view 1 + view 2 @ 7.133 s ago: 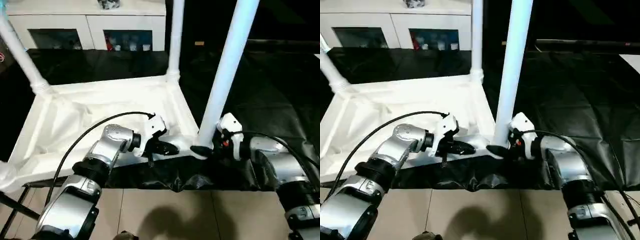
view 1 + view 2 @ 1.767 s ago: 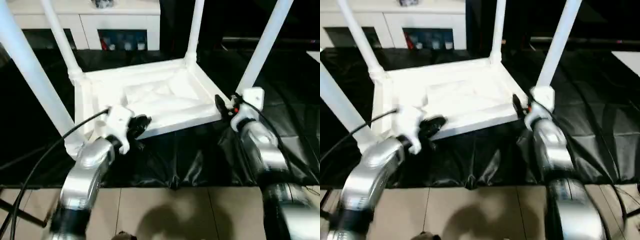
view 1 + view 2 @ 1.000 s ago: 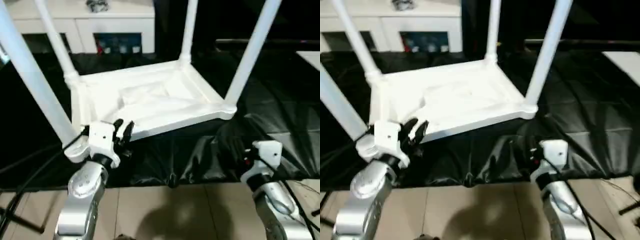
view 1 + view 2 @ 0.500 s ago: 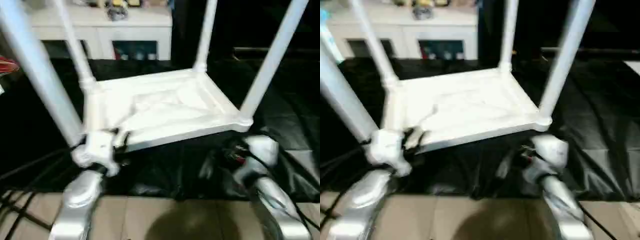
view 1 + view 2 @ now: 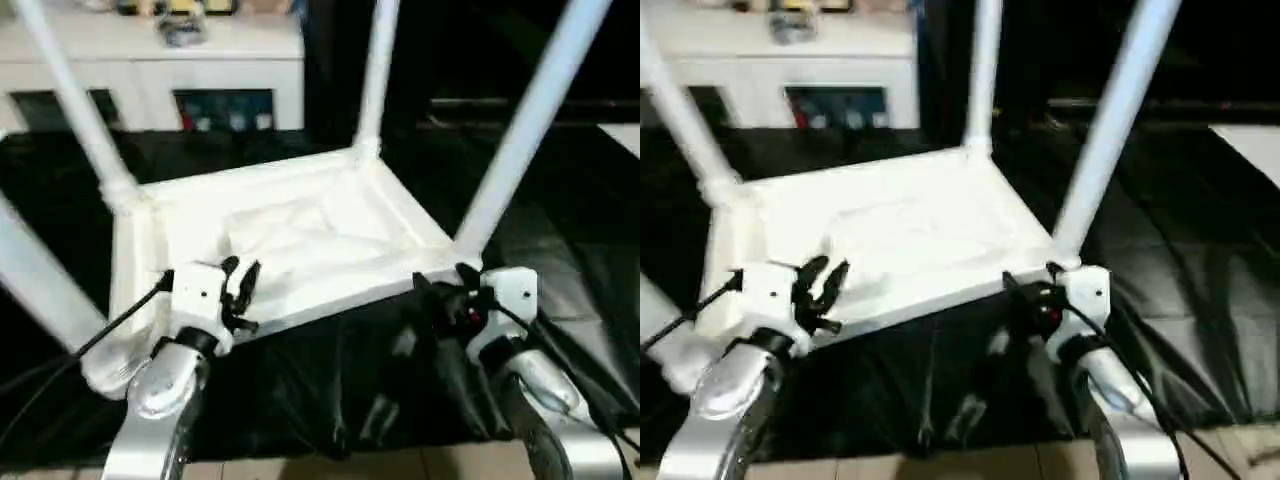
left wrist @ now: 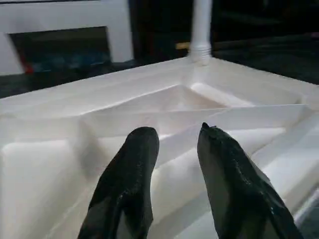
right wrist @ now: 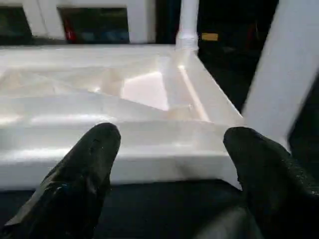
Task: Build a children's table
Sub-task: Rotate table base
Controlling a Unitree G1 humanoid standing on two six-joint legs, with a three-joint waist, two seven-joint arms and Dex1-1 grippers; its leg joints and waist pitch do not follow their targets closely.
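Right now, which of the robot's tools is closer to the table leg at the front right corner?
Right. The right tool sits just beside that leg's base; the left tool is along the front edge, toward the opposite corner.

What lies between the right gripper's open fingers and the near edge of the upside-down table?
Nothing solid: in the right wrist view the right gripper faces the table rim across bare black sheet.

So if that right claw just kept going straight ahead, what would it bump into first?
Most likely the near edge of the upturned children's table. The right claw is open and faces that white rim, near the corner where a leg stands. The depth is hard to judge.
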